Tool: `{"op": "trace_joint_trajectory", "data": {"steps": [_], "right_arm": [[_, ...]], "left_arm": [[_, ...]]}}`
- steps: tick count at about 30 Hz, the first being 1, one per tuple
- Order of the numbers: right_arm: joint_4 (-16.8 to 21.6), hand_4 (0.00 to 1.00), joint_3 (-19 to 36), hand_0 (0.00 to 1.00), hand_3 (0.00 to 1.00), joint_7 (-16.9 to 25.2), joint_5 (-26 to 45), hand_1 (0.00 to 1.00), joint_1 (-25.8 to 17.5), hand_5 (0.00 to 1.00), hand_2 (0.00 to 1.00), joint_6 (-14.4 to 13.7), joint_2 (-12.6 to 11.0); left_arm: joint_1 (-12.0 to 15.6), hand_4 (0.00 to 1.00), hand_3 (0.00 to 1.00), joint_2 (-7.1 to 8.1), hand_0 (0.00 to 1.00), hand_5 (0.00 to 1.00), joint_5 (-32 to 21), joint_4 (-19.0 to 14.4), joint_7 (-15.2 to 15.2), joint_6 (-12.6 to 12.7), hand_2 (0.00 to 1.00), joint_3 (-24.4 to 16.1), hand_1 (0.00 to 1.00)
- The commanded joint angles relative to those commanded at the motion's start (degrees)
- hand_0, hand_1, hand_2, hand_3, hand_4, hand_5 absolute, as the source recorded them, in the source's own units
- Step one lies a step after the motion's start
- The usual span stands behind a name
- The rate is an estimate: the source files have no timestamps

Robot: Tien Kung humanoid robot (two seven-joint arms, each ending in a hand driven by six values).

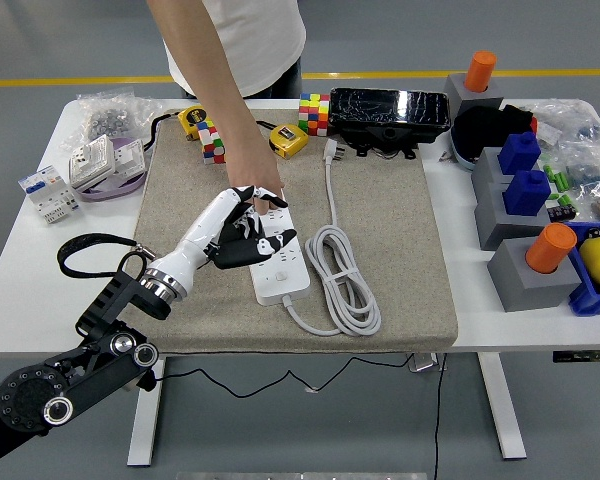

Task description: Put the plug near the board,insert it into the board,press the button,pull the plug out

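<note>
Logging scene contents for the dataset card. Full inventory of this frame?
power strip: 1, white, mat centre
adapter plug: 1, black, on the strip under the robot's hand
coiled cord: 1, white, right of strip
mat: 1, grey-brown, table centre
table: 1, white
colour cubes: 2, multicolour, mat's far edge
tape measures: 2, yellow, far edge
black box: 1, far centre
grey blocks with pegs: several, orange and blue pegs, right side
switch parts: several, white, far left
person's hand: 1, at strip's far end
left hand: 1, white and black, over the plug
</note>
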Motion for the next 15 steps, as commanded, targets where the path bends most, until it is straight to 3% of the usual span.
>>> {"op": "trace_joint_trajectory", "data": {"steps": [4, 5, 10, 11, 15], "right_arm": [[0.0, 0.917, -0.1, 0.548, 0.572, 0.0, 0.1, 0.651, 0.0, 0.430, 0.670, 0.0, 0.0], [0.0, 0.917, -0.2, 0.548, 0.572, 0.0, 0.1, 0.651, 0.0, 0.429, 0.669, 0.0, 0.0], [0.0, 0.917, -0.3, 0.548, 0.572, 0.0, 0.2, 0.651, 0.1, 0.429, 0.669, 0.0, -0.1], [0.0, 0.918, -0.3, 0.549, 0.573, 0.0, 0.2, 0.651, 0.1, 0.429, 0.669, 0.0, -0.1], [0.0, 0.918, -0.3, 0.549, 0.573, 0.0, 0.2, 0.651, 0.1, 0.429, 0.669, 0.0, -0.1]], "left_arm": [[-1.1, 0.799, 0.582, -1.26, 0.250, 0.326, 4.9, 3.2, 0.5, 0.7, 0.376, -0.7, 0.269], [-1.4, 0.804, 0.595, -1.52, 0.548, 0.306, 5.8, 3.8, 0.9, 0.6, 0.577, -0.8, 0.683], [-2.8, 0.804, 0.595, -2.94, 0.548, 0.306, 10.6, 7.2, 4.8, -2.7, 0.577, -0.8, 0.683], [-3.2, 0.844, 0.750, -3.27, 0.768, 0.270, 11.6, 8.0, 5.6, -3.3, 0.782, -0.7, 0.835], [-4.1, 0.844, 0.750, -4.25, 0.768, 0.270, 14.2, 10.6, 7.5, -4.7, 0.782, -0.5, 0.835]]}}
